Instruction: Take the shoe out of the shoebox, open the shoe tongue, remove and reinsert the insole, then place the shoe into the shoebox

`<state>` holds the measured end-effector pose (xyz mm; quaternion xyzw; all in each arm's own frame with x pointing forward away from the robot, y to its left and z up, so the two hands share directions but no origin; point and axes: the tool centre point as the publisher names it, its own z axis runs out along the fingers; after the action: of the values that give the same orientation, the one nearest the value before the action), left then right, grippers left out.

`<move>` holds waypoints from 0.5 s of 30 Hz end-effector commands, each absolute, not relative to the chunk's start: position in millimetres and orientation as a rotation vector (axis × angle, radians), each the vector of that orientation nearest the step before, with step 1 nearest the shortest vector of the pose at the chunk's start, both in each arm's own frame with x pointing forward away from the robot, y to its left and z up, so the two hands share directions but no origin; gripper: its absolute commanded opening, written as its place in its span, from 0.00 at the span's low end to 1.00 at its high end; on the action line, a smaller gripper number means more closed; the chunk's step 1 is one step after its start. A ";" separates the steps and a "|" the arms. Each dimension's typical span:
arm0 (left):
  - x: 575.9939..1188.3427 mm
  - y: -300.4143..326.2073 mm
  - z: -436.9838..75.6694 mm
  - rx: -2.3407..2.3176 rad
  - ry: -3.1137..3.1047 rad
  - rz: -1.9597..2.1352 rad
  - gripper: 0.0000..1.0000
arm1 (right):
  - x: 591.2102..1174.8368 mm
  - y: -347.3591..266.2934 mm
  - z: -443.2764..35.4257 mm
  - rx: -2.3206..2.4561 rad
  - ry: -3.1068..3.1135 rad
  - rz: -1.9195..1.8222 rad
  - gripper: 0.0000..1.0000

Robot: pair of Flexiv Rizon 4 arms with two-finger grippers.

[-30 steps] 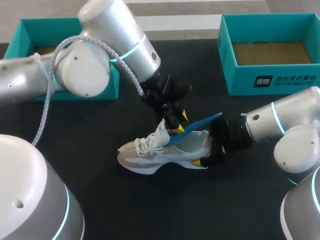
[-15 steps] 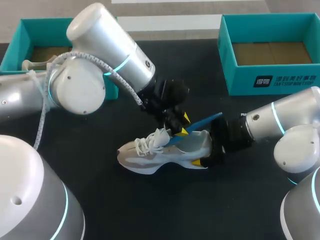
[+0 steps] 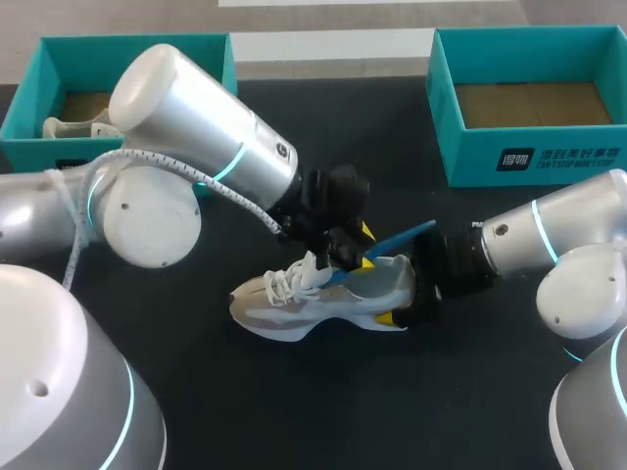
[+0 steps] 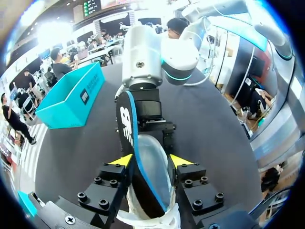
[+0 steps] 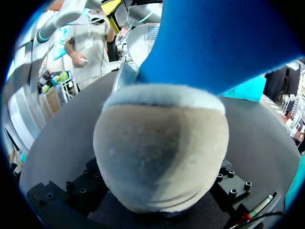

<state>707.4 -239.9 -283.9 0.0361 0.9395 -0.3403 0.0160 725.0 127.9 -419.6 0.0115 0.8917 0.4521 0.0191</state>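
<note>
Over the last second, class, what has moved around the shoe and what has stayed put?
The left arm swung down and toward the view's left, keeping the left gripper at the blue insole sticking out of the shoe and uncovering the left shoebox. The shoe, insole and right gripper stayed put.

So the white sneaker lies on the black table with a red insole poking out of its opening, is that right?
Not quite: the insole is blue, not red, as the head view shows. Otherwise yes: the white sneaker lies on the black table with it poking out of the opening.
</note>
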 end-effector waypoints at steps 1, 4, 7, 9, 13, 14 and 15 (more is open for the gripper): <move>710.0 -241.7 -279.3 0.093 2.923 -1.055 0.84 | 724.6 129.3 -419.8 0.037 2.770 1.398 0.00; 710.5 -241.5 -277.4 0.086 2.924 -1.057 1.00 | 724.6 129.3 -419.8 0.037 2.770 1.398 0.00; 710.5 -241.5 -277.4 0.086 2.924 -1.057 1.00 | 724.6 129.3 -419.8 0.037 2.770 1.398 0.00; 710.5 -241.5 -277.4 0.086 2.924 -1.057 1.00 | 724.6 129.3 -419.8 0.037 2.770 1.398 0.00; 710.5 -241.5 -277.4 0.086 2.924 -1.057 1.00 | 724.6 129.3 -419.8 0.037 2.770 1.398 0.00; 710.5 -241.5 -277.4 0.086 2.924 -1.057 1.00 | 724.6 129.3 -419.8 0.037 2.770 1.398 0.00; 710.5 -241.5 -277.4 0.086 2.924 -1.057 1.00 | 724.6 129.3 -419.8 0.037 2.770 1.398 0.00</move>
<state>710.7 -242.1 -276.8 0.0272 0.9405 -0.3384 0.0158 725.0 127.9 -419.6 0.0115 0.8917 0.4521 0.0191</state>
